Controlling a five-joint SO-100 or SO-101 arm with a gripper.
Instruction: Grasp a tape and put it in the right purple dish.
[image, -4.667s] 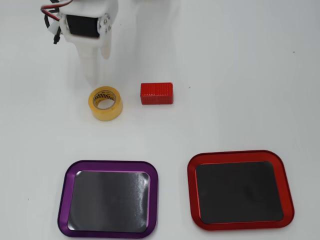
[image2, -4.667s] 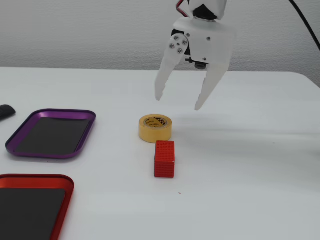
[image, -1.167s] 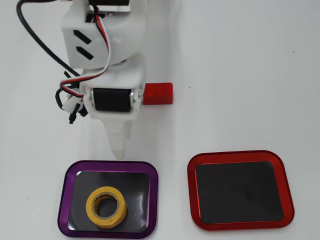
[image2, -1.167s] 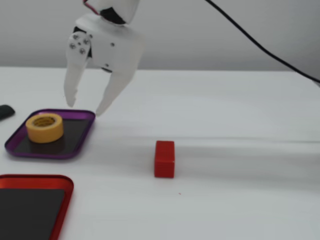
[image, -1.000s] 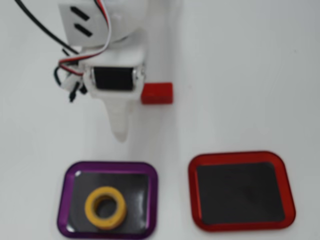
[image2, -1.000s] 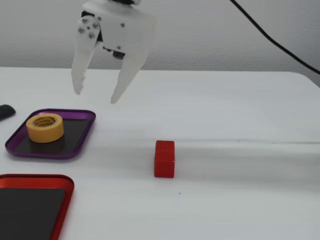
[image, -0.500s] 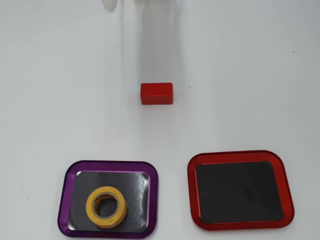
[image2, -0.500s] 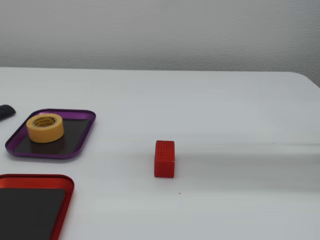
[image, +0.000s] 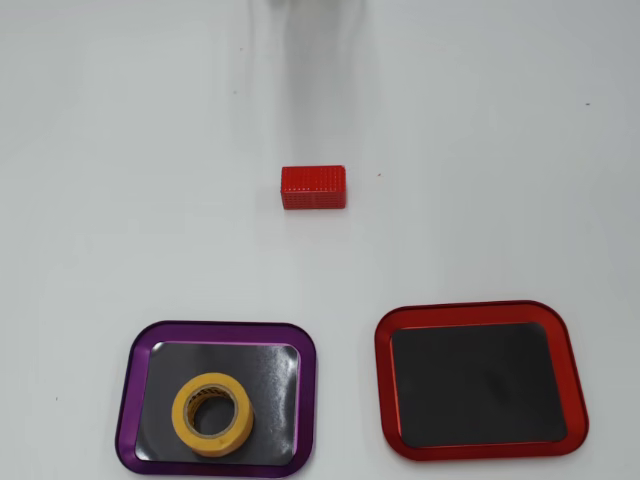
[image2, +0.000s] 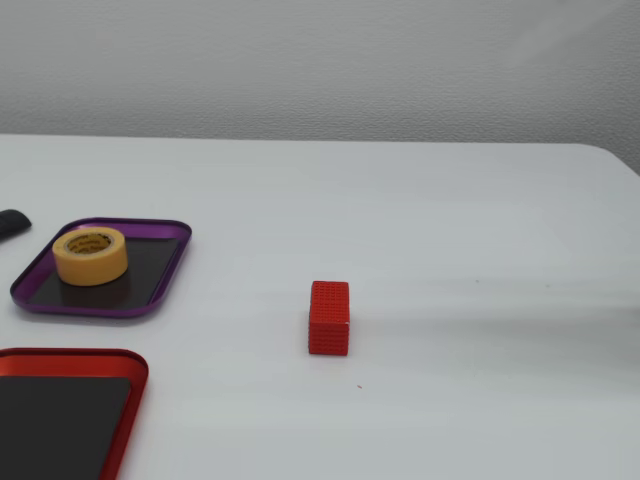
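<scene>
1. And the tape (image: 212, 414) sits flat inside the purple dish (image: 134, 400), core hole facing up, resting on the dark floor toward the dish's 7 o'clock corner in the overhead view. Judging by that, the placing looks done.

2. In the fixed view the tape (image2: 91, 256) lies in the half of the purple dish (image2: 170, 268) toward 10 o'clock, clear of the rim, so it looks settled rather than perched on an edge.

3. The red dish (image: 381, 380) stands empty just beside the purple one, at its 3 o'clock overhead; the two rims are near but apart.

4. The red block (image: 314, 187) stands alone at 12 o'clock from the dishes, well apart from both. It reads as a decoy, untouched on the white table (image: 500, 150).

5. Now the hard part: no arm and no gripper show in either view, so whether its jaws are apart or together cannot be told.

6. A faint grey smear runs down from the overhead view's top edge, possibly a shadow or reflection; too vague to name.

7. A dark object (image2: 12, 222) pokes in at the fixed view's left edge, cut off and unidentifiable. The red dish (image2: 125, 400) is also cropped at the bottom left corner there.
</scene>
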